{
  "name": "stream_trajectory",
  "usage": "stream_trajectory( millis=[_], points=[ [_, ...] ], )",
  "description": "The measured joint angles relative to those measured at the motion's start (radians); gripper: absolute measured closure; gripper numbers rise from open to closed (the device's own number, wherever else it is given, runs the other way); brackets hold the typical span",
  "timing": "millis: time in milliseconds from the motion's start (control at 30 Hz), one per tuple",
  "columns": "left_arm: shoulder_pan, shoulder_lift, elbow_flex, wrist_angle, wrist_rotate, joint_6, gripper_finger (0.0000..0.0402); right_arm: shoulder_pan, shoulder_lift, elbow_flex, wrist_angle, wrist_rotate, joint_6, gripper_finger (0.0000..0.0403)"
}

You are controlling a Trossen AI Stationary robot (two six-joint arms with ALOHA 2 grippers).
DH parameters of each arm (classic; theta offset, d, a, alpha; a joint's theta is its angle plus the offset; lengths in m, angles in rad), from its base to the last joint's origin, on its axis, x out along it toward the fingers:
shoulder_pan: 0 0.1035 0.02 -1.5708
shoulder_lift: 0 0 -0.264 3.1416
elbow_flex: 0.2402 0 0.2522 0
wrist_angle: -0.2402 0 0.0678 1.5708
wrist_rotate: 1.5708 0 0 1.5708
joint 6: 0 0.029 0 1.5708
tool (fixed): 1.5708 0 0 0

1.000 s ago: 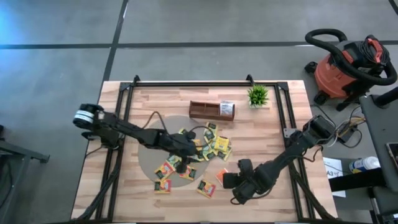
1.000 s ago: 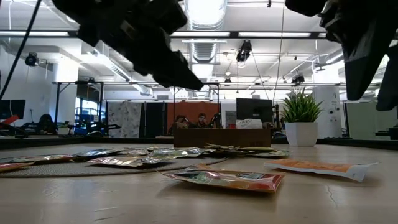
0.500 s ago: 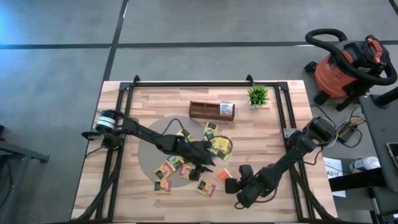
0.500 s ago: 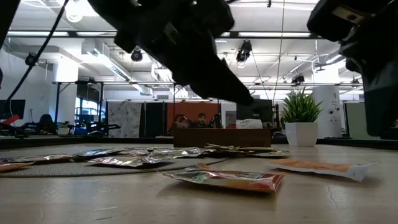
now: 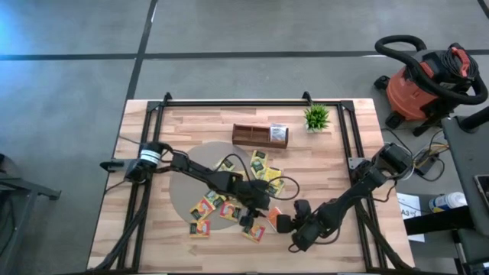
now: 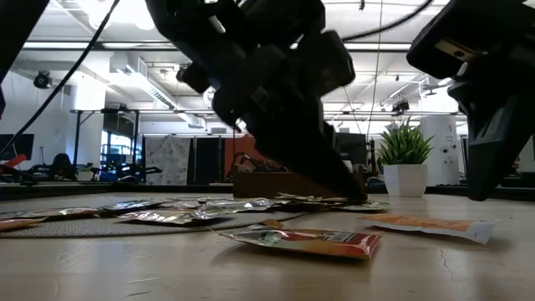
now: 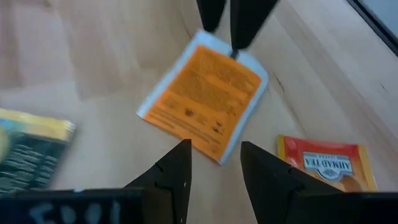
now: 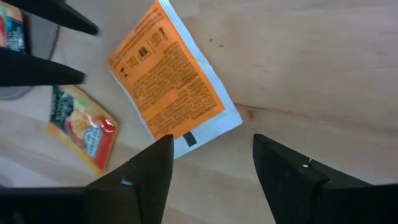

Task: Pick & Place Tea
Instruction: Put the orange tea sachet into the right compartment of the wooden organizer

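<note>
Two grippers meet over one flat orange-and-white paper tea sachet (image 5: 273,218).

My left gripper (image 5: 261,210) sits at its nine o'clock, right gripper (image 5: 283,224) at three — both spread, holding nothing.

one long word is seen on the label of a red-and-yellow tea sachet (image 7: 328,167) in the left wrist view. fine print is seen on the orange sachet (image 8: 172,81) in the right wrist view, but it cannot be read.
</note>
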Motion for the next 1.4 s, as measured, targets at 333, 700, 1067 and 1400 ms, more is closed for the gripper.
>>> stream_trajectory(
  millis=[333,700,1067,1400],
  points=[
    [-0.007,0.025,0.000,0.012,0.029,-0.010,0.0268,-0.037,-0.002,-0.031,0.060,0.005,-0.007,0.0188],
    [-0.008,0.025,0.000,0.076,0.035,-0.013,0.0268,-0.056,0.002,-0.032,0.072,0.056,-0.036,0.0189],
    [-0.014,0.025,-0.001,0.072,0.061,-0.040,0.0268,-0.081,0.007,-0.036,0.086,0.172,-0.107,0.0189],
    [-0.018,0.023,-0.002,0.066,0.045,-0.127,0.0268,-0.109,0.006,-0.035,0.160,0.160,-0.244,0.0234]
  ],
)
